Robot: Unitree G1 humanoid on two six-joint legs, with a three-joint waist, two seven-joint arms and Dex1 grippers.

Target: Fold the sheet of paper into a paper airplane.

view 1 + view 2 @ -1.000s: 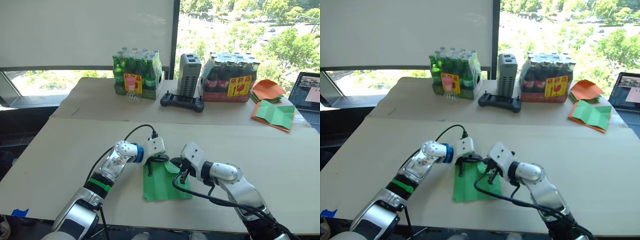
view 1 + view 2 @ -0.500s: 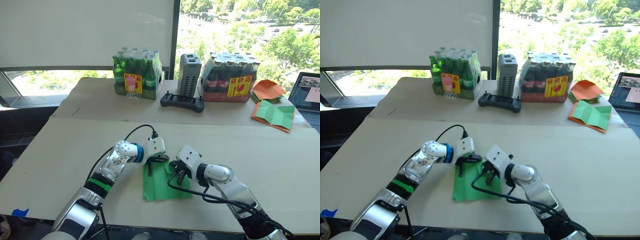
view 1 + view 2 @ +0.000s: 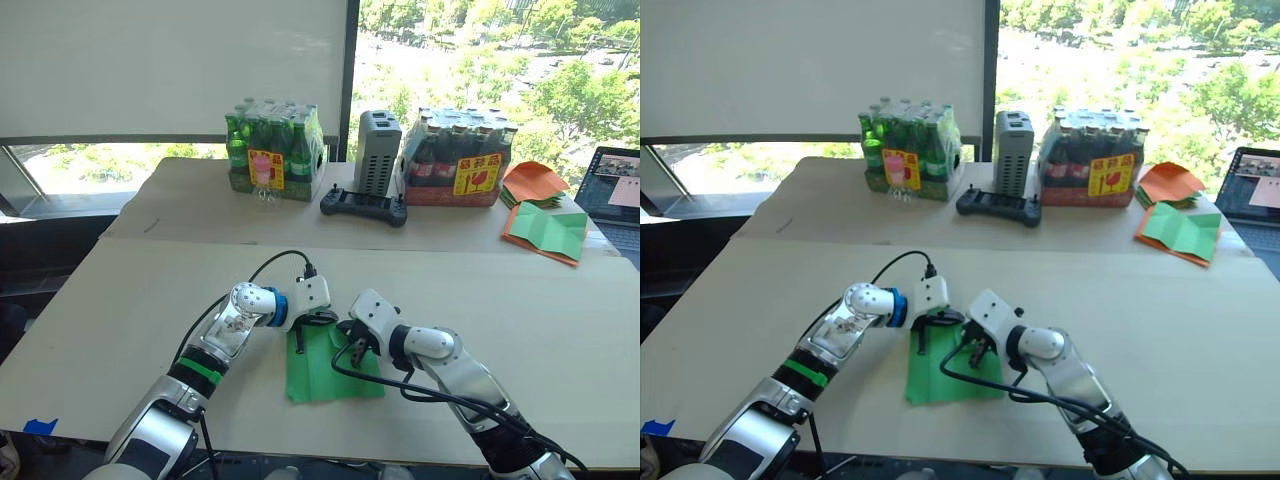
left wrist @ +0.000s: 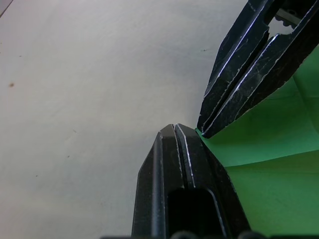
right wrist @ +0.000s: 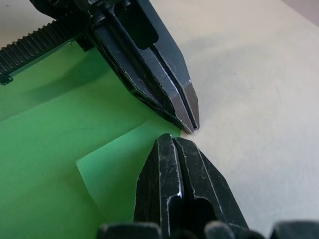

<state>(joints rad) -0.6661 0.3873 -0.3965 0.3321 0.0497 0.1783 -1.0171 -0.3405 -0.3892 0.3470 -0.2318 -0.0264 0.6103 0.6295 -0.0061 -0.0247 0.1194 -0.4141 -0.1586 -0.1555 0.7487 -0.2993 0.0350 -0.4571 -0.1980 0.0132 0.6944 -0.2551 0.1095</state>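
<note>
early corner-fold step: sheet of paper (image 3: 330,365) lies flat, lower centre of frame. left gripper (image 4: 187,132) and right gripper (image 5: 174,142) both pinched together, tips meeting at its top corner. next: press the crease flat.

Left gripper (image 4: 174,130) and right gripper (image 5: 172,141) meet tip-to-tip, jaws closed.

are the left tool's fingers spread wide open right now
No, the left tool has its two black fingers pressed together at the corner of the sheet of paper.
</note>
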